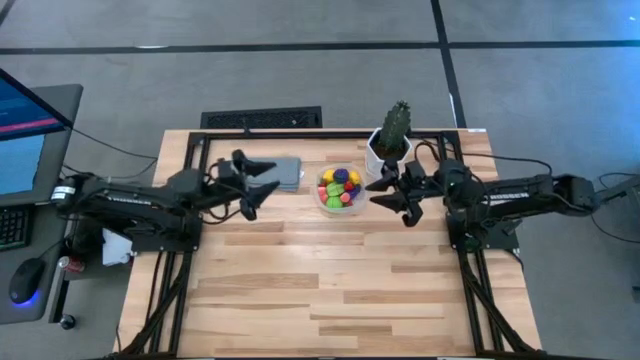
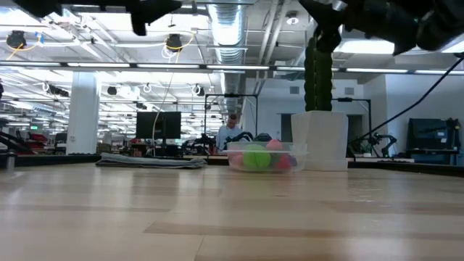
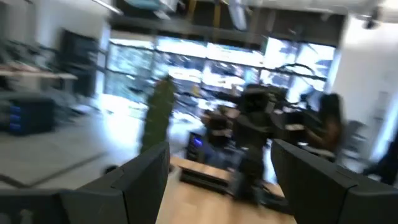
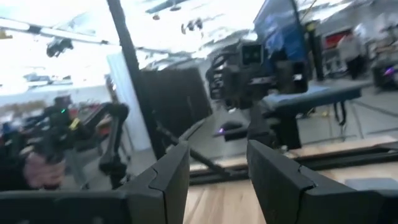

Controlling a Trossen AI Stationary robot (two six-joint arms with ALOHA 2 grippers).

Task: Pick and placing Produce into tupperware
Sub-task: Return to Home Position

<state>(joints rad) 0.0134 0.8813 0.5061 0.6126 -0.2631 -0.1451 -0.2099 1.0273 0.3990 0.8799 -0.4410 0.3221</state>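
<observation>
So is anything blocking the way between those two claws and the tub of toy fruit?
Nothing visible. The left gripper and right gripper hang open, raised, either side of the tupperware. The cloth lies flat on the table; the cactus pot stands aside.

**Desk-level view: filled tupperware beside the potted cactus, arms overhead**

The wooden desk [image 2: 232, 217] fills the lower half of the picture. The clear tupperware [image 2: 265, 158] stands near its far edge and contains the produce [image 2: 255, 156]: one green ball at the front, with pink and red pieces beside it. A white pot [image 2: 325, 141] stands just beside the tupperware on its right; contact between the two cannot be determined. The pot carries an upright cactus [image 2: 317, 76]. A folded cloth [image 2: 152, 162] lies flat, apart from the tupperware on its left. Dark parts of the left arm [image 2: 148, 10] and right arm [image 2: 406, 22] cross the upper edge, clear of the desk. Beyond the desk, a person [image 2: 232, 130] sits near dark monitors [image 2: 159, 125].
</observation>
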